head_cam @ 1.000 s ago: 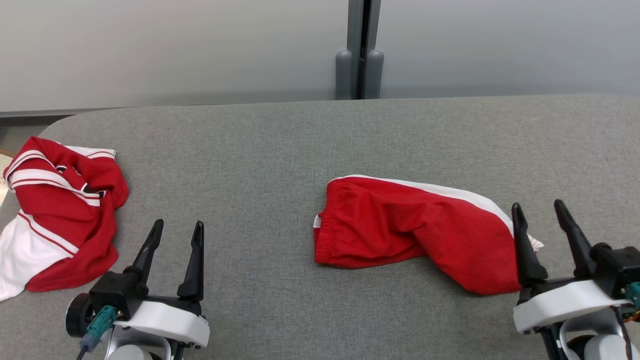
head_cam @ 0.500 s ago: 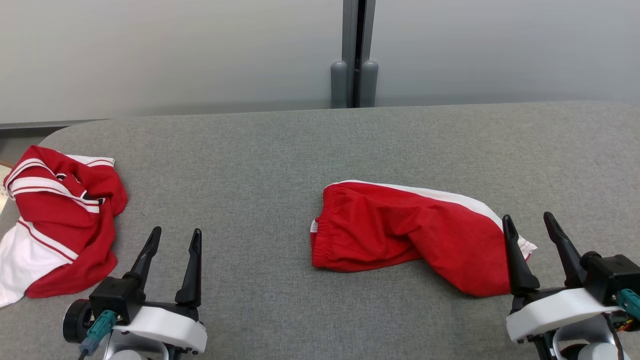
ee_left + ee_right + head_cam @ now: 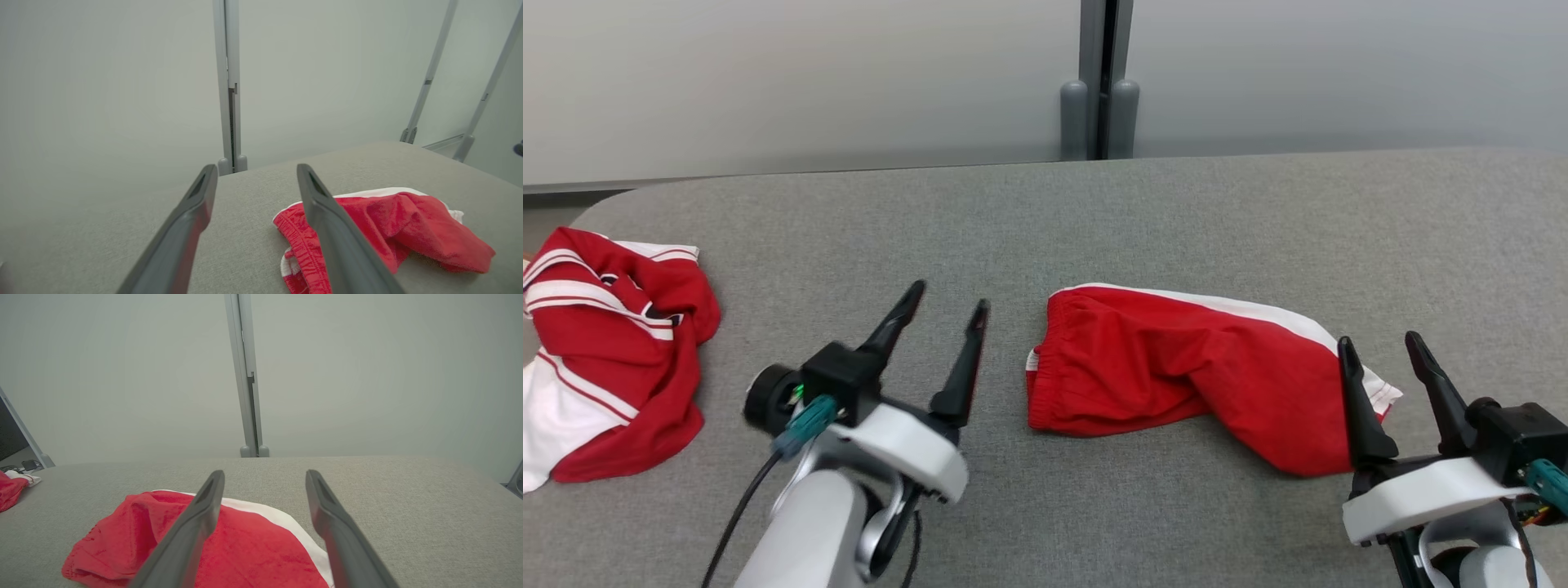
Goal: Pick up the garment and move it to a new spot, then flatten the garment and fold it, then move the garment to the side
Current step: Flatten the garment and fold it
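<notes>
Crumpled garment lies on the table, between your arms. Both empty, fingers spread wide: left gripper, right gripper. Lower the left onto the waistband (elastic bunches, so pinch deep), the right onto the far end

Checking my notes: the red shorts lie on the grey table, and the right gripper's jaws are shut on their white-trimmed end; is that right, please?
Not quite: the red shorts lie on the grey table, but the right gripper has its jaws open by their white-trimmed end, holding nothing, as the head view shows.
</notes>
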